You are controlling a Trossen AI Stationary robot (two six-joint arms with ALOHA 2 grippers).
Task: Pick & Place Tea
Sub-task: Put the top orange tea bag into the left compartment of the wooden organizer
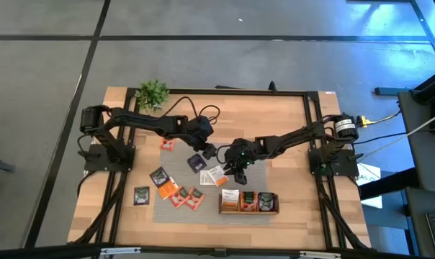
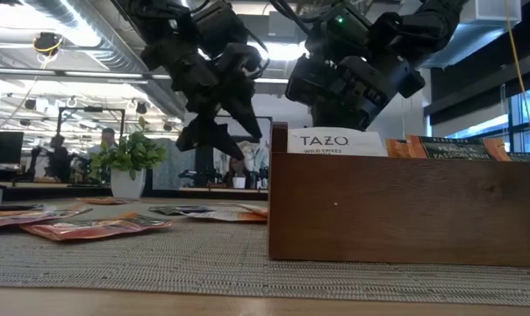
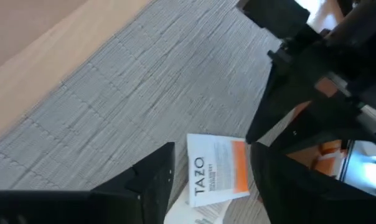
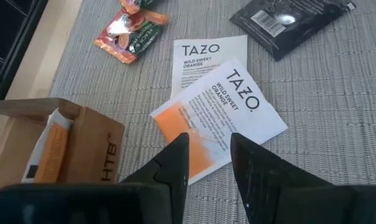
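Both arms reach in over the grey woven mat (image 1: 176, 167) at the middle of the wooden table (image 1: 289, 122). The right gripper (image 4: 206, 163) hangs just above two overlapping white-and-orange Tazo Wild Sweet Orange sachets (image 4: 220, 118) that lie flat on the mat; its fingers (image 4: 174, 163) stand slightly apart with a narrow gap between them and nothing held, their tips over the orange corner of the upper sachet. Whether they touch it cannot be told. The left gripper (image 1: 207, 149) hovers close by, to the left of the right one and a little farther from the near edge, its jaws parted and empty; its wrist view looks down on the same white-and-orange pair (image 3: 218, 169).

A black sachet (image 4: 287, 18) lies on the mat just beyond the white pair, and an orange-red sachet (image 4: 131, 32) lies near them. More tea is scattered on the left part of the mat and the bare table: a dark sachet (image 1: 142, 195) at the near left, a cluster of orange-red ones (image 1: 183, 196) and one red sachet (image 1: 167, 144) farther back.

The wooden three-compartment tray (image 1: 248, 210) stands at the near right edge of the mat, with sachets upright in it, a white Tazo one (image 2: 337, 142) in the left compartment. A small potted plant (image 1: 152, 93) stands at the far left corner of the table.
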